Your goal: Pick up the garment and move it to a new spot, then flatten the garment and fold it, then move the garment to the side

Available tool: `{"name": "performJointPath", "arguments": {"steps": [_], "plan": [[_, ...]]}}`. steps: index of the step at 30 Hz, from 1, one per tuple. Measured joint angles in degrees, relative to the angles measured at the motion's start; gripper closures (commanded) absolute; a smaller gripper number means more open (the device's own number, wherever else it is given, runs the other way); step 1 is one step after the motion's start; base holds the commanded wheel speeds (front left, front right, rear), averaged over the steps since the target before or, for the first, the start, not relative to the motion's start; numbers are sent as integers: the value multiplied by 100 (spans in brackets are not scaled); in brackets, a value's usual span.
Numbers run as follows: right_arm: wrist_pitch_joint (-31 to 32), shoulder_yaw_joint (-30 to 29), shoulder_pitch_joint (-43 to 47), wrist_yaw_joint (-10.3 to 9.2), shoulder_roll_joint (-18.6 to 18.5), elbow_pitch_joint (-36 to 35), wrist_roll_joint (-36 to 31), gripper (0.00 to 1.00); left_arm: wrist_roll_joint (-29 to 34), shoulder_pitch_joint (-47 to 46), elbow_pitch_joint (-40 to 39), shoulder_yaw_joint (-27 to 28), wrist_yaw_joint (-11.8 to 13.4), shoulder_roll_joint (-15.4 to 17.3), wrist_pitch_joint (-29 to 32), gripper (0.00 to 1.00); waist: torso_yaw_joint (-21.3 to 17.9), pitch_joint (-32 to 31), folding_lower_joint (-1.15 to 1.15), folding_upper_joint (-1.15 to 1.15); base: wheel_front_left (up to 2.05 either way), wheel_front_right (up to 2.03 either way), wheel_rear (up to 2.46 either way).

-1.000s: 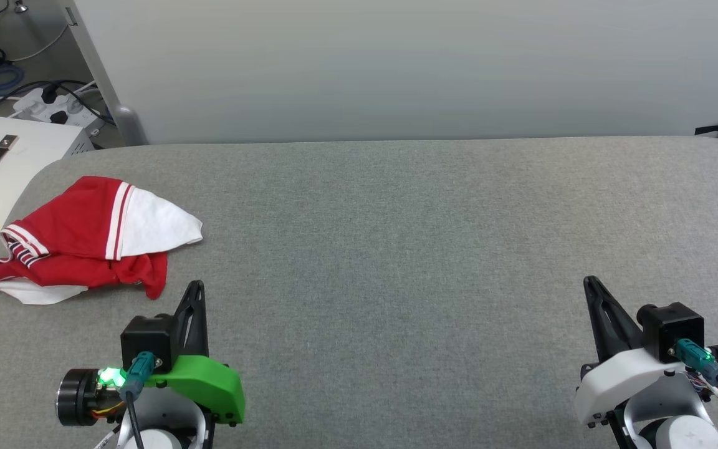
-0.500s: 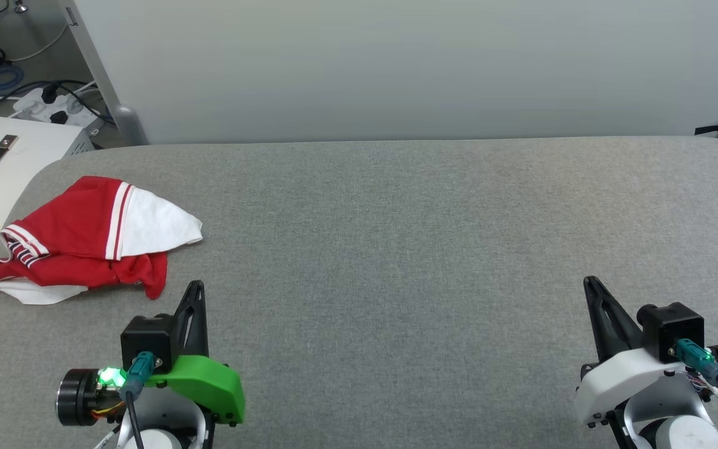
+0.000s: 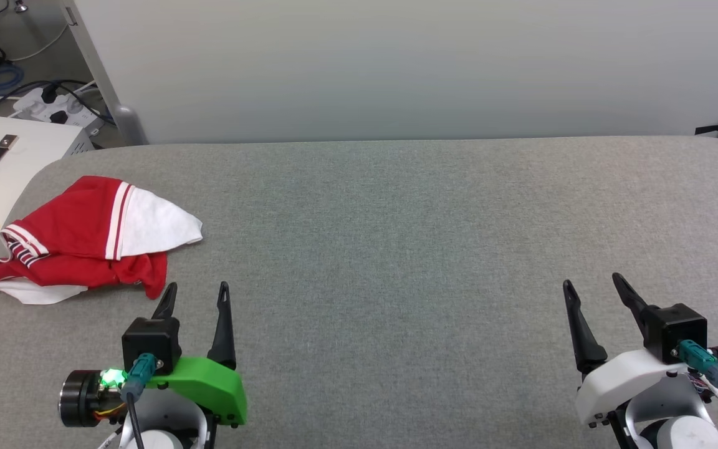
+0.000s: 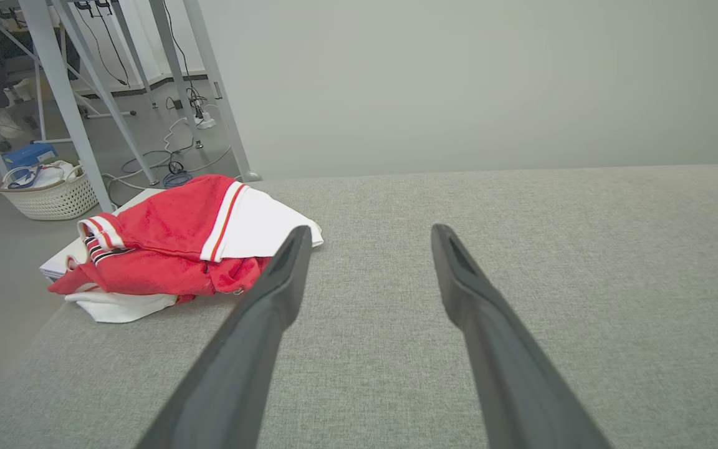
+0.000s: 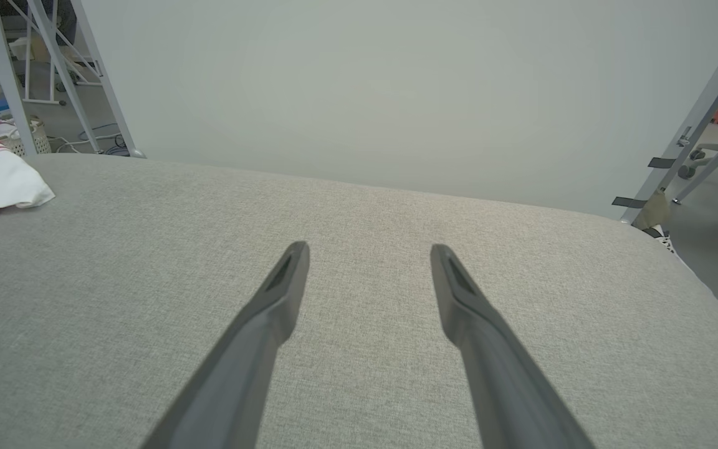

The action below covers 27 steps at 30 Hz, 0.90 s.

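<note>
Head view: the grey tabletop (image 3: 396,262) is broad, and the red and white shirt (image 3: 85,240) lies crumpled at its far left corner. The shirt's left end reaches the rounded edge, beside a white box (image 3: 4,156) that stands off the tabletop. That edge is the likeliest source of trouble: a pull toward it, or a loose pinch, could tip the heap over the side. I judge a lift inward and to the right to be safer. The shirt is also folded over itself in several layers, so a pinch on the top fold alone may raise just a sleeve and leave the rest dragging, making the flattening harder.

The left hand (image 3: 197,288) has its two fingers spread and holds nothing. The shirt is near it, ahead and to its left, with the red lower corner just beyond the left fingertip but apart from it. In the left wrist view the shirt (image 4: 166,249) sits left of the hand's line, partly behind the left finger. The right hand (image 3: 591,284), also spread and empty, is well apart from the shirt.
</note>
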Motion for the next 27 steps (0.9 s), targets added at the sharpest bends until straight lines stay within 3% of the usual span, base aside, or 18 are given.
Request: {"name": "performJointPath", "arguments": {"steps": [27], "plan": [[-315, -104, 0, 0, 1, 58, 240, 0, -260, 0, 157, -122, -1, 0, -319, 0, 8, 25, 0, 0, 0, 0, 0]]}}
